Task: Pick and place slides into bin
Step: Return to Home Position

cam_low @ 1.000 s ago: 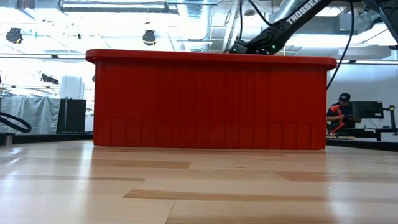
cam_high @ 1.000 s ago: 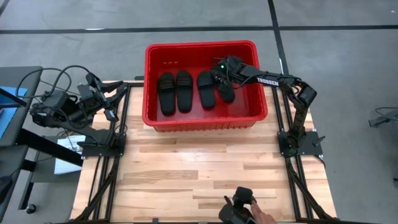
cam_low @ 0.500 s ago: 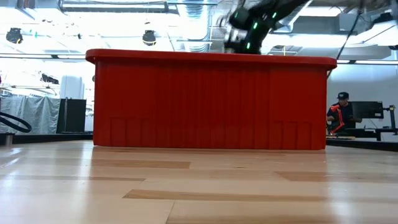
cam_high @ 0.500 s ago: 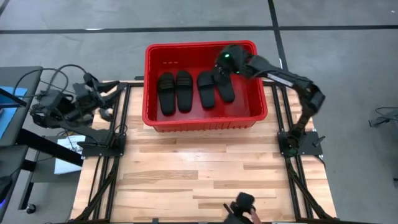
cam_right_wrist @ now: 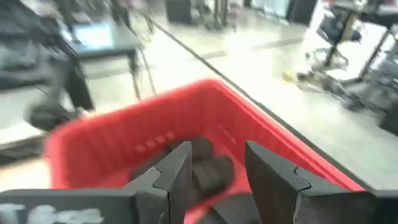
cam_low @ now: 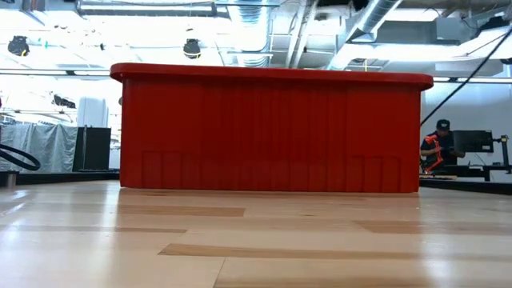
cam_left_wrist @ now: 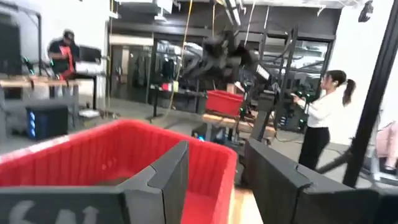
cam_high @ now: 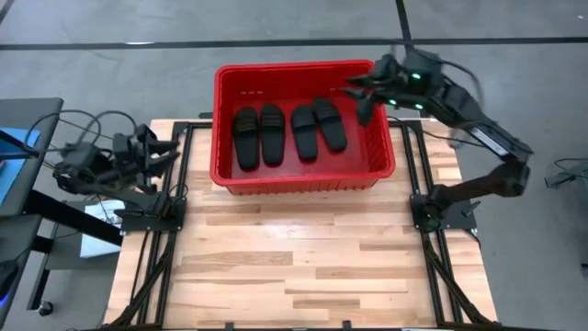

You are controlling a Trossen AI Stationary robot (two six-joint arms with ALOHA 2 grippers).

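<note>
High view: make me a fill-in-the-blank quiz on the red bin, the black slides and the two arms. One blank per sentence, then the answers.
1. The bin holds ___ black slides.
2. The right end effector hangs over the bin's far right corner, empty, with its fingers ___.
3. The left end effector sits by the ___ edge of the table.

Missing words: four; open; left

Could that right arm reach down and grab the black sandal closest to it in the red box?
Probably yes. The right pincer hangs open over the right rear corner of the bin, close to that slide, which lies uncovered; nothing sits between them.
</note>
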